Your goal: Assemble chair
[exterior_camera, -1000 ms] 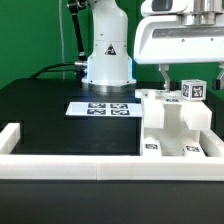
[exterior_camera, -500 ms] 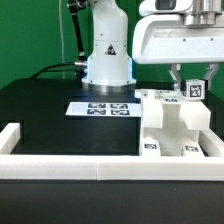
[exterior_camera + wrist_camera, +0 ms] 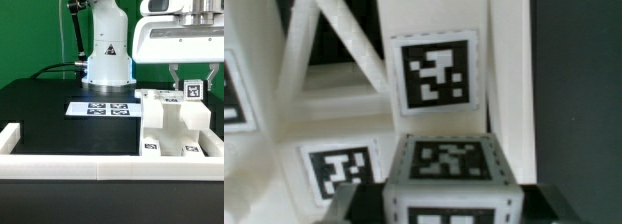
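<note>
The chair's partly joined white structure (image 3: 172, 126) stands at the exterior view's right, with tags on its front lower edge. A small white tagged block (image 3: 193, 89) sits at its top rear. My gripper (image 3: 192, 84) hangs straight over it, and its two fingers press the block's sides. In the wrist view the same block (image 3: 446, 160) fills the gap between the dark fingers (image 3: 367, 205) of my gripper (image 3: 446, 208). Beyond it are the structure's tagged slab (image 3: 434, 70) and white bars.
The marker board (image 3: 100, 107) lies flat on the black table, left of the structure. The robot's white base (image 3: 107, 60) stands behind it. A long white border wall (image 3: 70, 168) runs along the table's front, with a short return at the left (image 3: 10, 135).
One second ago the fingers stood wide apart on either side of the block. They have since closed in onto its sides. The block and structure have barely moved.
</note>
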Tool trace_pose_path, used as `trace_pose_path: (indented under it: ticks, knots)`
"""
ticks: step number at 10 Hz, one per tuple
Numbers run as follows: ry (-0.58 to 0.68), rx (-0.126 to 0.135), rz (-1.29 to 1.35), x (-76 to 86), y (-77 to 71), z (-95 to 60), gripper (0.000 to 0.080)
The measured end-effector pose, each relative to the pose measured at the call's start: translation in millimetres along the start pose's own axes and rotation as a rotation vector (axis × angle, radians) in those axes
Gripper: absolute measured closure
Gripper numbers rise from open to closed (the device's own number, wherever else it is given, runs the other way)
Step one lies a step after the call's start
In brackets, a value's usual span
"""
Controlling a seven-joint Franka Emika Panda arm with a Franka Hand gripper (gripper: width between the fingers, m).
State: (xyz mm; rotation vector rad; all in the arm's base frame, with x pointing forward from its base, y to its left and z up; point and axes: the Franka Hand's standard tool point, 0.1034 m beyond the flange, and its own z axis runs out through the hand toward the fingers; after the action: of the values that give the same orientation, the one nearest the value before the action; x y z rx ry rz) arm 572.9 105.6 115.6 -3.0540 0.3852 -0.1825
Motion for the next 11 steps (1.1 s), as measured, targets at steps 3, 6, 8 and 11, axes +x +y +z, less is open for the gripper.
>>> trace_pose_path:
  ticks: [3,6,8,11]
  knots:
    - [0.003,0.014,0.319,-0.5,-1.7,0.3,0.0512]
    - [-0.007,0.032,0.563,-0.7,-2.4,0.4,0.0512]
    - [-0.011,0.034,0.709,-1.4,-4.1,0.4,0.0512]
    - [-0.026,0.043,0.969,-3.0,-7.6,0.6,0.0511]
